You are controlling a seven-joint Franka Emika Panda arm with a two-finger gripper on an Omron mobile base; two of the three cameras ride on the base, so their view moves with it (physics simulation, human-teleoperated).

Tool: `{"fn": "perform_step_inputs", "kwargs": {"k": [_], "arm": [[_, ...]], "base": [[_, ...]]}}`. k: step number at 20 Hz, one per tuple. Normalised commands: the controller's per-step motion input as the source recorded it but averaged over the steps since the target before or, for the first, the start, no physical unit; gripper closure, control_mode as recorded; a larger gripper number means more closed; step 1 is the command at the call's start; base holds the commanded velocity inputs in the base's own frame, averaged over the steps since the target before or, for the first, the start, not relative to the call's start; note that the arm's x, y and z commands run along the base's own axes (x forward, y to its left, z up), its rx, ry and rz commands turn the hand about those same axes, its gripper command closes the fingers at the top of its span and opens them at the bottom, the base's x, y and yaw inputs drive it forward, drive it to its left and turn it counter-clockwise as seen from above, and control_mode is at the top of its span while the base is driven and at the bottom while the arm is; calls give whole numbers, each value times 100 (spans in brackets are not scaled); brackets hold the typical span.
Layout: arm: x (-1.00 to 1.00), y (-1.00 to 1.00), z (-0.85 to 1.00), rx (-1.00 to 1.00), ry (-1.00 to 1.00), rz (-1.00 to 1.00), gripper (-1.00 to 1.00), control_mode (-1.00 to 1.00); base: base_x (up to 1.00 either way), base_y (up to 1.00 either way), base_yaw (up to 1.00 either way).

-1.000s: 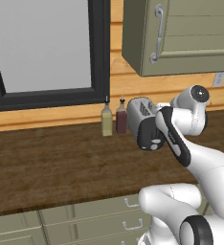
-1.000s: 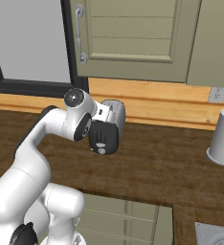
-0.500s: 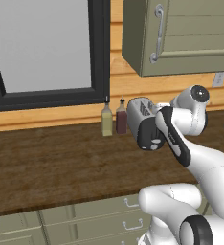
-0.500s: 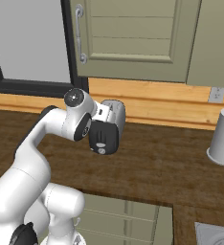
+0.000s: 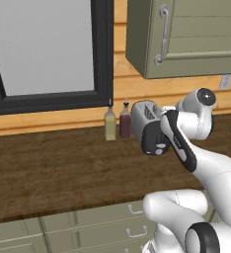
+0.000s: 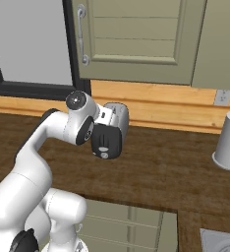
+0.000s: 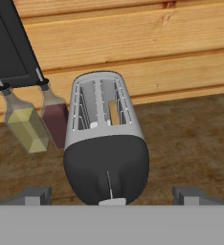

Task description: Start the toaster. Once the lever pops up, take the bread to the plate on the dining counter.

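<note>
At the centre of the hand view, the toaster (image 7: 106, 143) stands unlabelled; the gripper (image 7: 114, 196) is spread wide, grasping nothing.

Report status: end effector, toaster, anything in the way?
End effector open, empty, facing toaster end. Bread in slot. Two bottles stand beside the toaster.

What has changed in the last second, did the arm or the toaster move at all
Nothing visibly changed. The end effector still hangs open in front of the toaster, touching nothing; the toaster and the two bottles beside it sit as before on the wood counter.
</note>
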Motion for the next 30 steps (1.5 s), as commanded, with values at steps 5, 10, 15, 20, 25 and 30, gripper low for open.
{"fn": "perform_step_inputs", "kwargs": {"k": [5,10,15,20,25,30], "arm": [[0,0,0,0,0,0,-100,-100],[0,0,0,0,0,0,-100,-100],[0,0,0,0,0,0,-100,-100],[0,0,0,0,0,0,-100,-100],[0,0,0,0,0,0,-100,-100],[0,0,0,0,0,0,-100,-100]], "base": [[0,0,0],[0,0,0],[0,0,0],[0,0,0],[0,0,0],[0,0,0]]}}
